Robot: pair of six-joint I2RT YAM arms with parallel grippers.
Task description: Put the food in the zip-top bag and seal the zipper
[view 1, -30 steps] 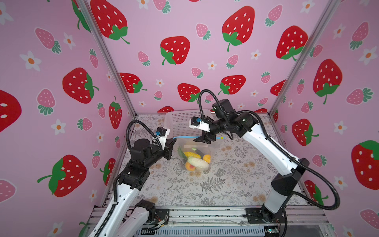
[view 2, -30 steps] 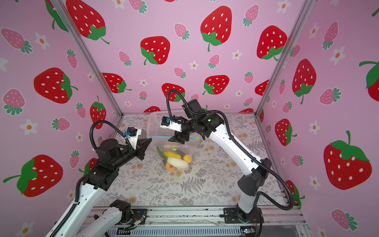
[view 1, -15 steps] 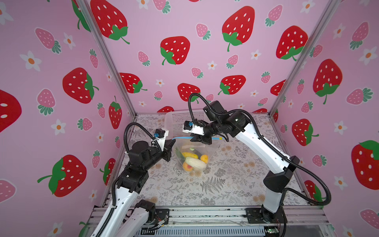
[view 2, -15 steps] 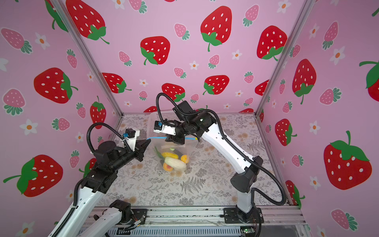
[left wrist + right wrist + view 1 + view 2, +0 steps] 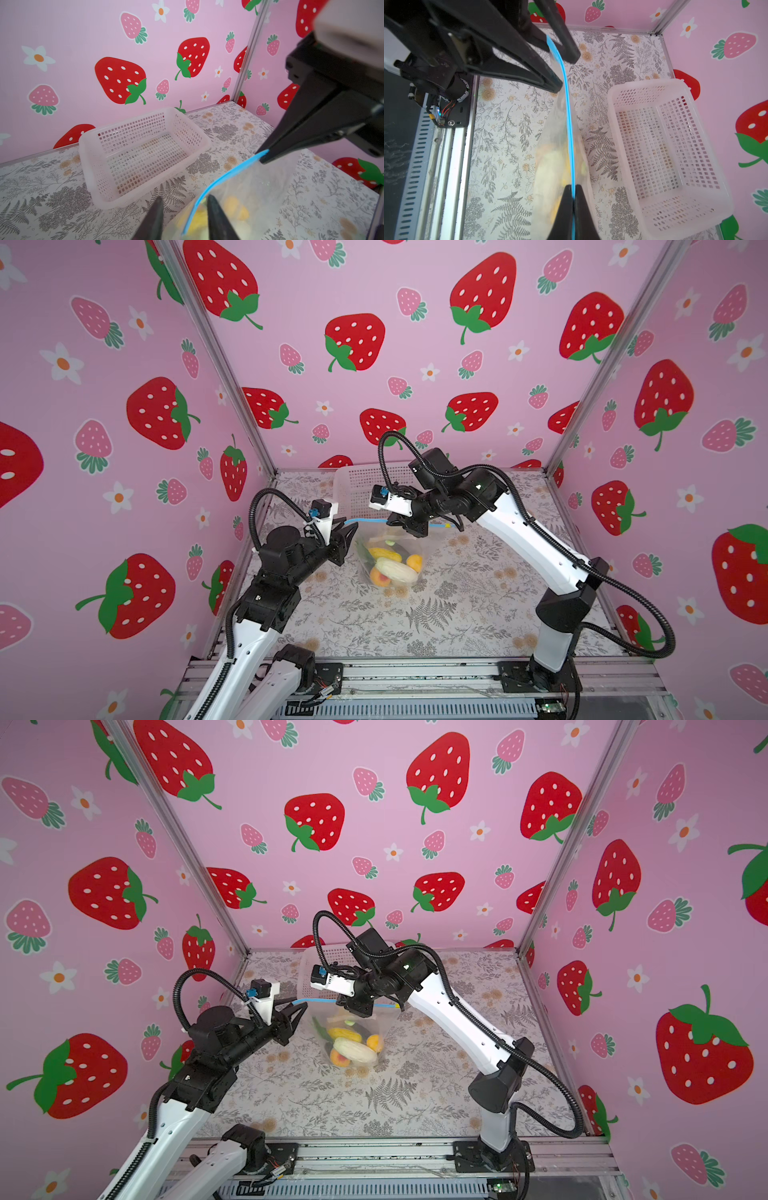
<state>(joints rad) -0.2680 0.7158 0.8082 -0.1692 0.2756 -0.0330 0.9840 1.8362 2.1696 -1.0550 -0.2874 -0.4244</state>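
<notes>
**A:** Left gripper (image 5: 184, 199) reads spread to us. Its black fingers (image 5: 154, 216) sit either side of the narrow light-blue zipper strip (image 5: 228, 172) at the strip's left end, not pinching it.

**B:** Agreed. In both top views we see the strip's long axis running left to right, roughly level.

**A:** Clear crinkly plastic zip-top bag (image 5: 419, 549) hangs below it, zipper edge up. Small toy fruits and vegetables (image 5: 392, 568) are pooled at its bottom.

**B:** Right gripper (image 5: 573, 187) is pressed together on the strip, partway along. Small yellowish slider (image 5: 446, 525) sits at the strip's right end, beyond that pinch.

**A:** So we judge the right arm nearer the slider. Any slider travel runs along the strip, leftward toward the spread fingers. We can't tell whether the track is already sealed.
</notes>
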